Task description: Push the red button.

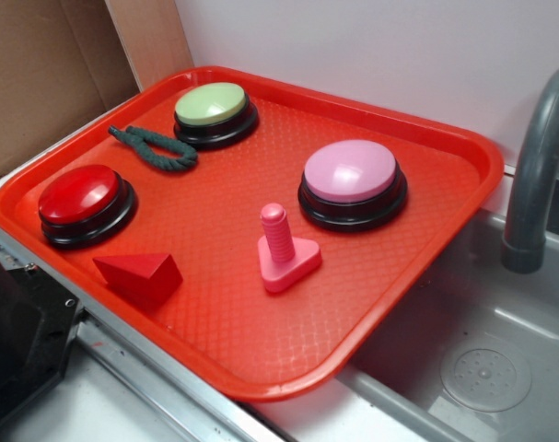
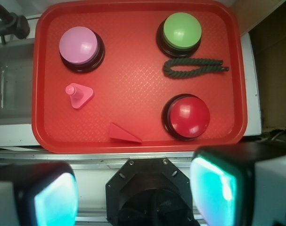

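While the robot's gripper [image 2: 133, 188] hangs high with fingers apparently spread, the glossy round red dome button [image 1: 79, 194] on its black base sits untouched near the red plastic tray's [image 1: 261, 350] corner, beside a red wedge block [image 1: 141, 273].

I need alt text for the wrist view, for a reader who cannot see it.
Seen from above, an open gripper hangs short of a red tray holding the red button, a green button, a pink button, a rope, a pink bolt and a red wedge.

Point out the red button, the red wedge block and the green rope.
red button [image 1: 77, 194], exterior view, top of dome.
red wedge block [image 2: 124, 134], wrist view, middle of its face.
green rope [image 1: 157, 149], exterior view, middle of loop.
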